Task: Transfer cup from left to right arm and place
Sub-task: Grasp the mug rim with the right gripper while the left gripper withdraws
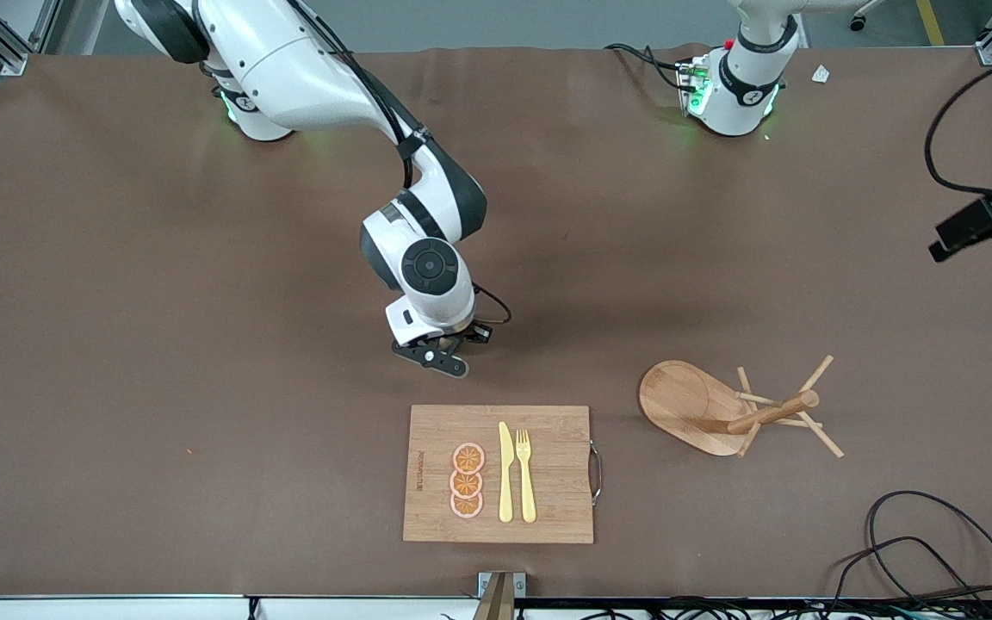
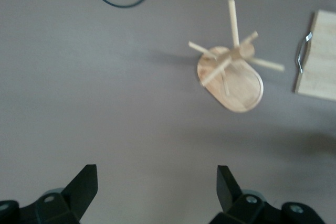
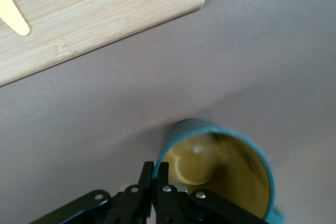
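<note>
The right gripper sits low over the brown table, just past the cutting board's edge farthest from the front camera, and its fingers are pinched together on the rim of the teal cup, one finger outside the wall and one inside the yellow hollow. On the board lie three orange slices, a yellow knife and a yellow fork. The left gripper waits high over the table with its fingers spread wide and holding nothing, the upright wooden rack on the table under it.
</note>
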Tool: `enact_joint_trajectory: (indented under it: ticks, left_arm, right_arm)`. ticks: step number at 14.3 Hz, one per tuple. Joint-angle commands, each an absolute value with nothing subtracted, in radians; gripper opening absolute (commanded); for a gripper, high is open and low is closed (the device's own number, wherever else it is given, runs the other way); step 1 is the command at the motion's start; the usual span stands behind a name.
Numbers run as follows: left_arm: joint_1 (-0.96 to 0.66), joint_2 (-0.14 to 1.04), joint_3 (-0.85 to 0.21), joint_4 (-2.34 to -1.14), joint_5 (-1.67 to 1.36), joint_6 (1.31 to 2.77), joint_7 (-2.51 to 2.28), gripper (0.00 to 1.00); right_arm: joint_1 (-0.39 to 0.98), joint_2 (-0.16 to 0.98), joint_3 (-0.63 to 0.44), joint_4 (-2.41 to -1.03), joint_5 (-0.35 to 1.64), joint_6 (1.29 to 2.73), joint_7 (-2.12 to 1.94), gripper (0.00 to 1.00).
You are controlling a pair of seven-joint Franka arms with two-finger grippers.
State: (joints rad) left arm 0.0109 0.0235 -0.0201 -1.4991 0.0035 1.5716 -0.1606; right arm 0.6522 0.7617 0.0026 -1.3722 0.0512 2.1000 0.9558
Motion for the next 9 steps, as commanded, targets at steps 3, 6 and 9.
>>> enact_joint_trajectory:
  ticks: [3, 6, 9]
  left_arm:
    - [0.003, -0.075, -0.067, -1.615, 0.003, 1.588, -0.143, 1.00]
    - [0.021, -0.116, -0.127, -1.655, 0.009, 1.591, -0.143, 1.00]
    - [0.035, -0.121, -0.138, -1.648, 0.008, 1.566, -0.143, 1.00]
  right_arm:
    - [0.519, 0.664, 0.003, -1.385, 0.057, 2.019, 0.616, 0.00]
    - [0.373, 0.611, -0.003, -1.393, 0.048, 1.933, 0.415, 0.00]
    - [0.206, 0.572, -0.003, -1.423, 0.046, 1.931, 0.172, 0.00]
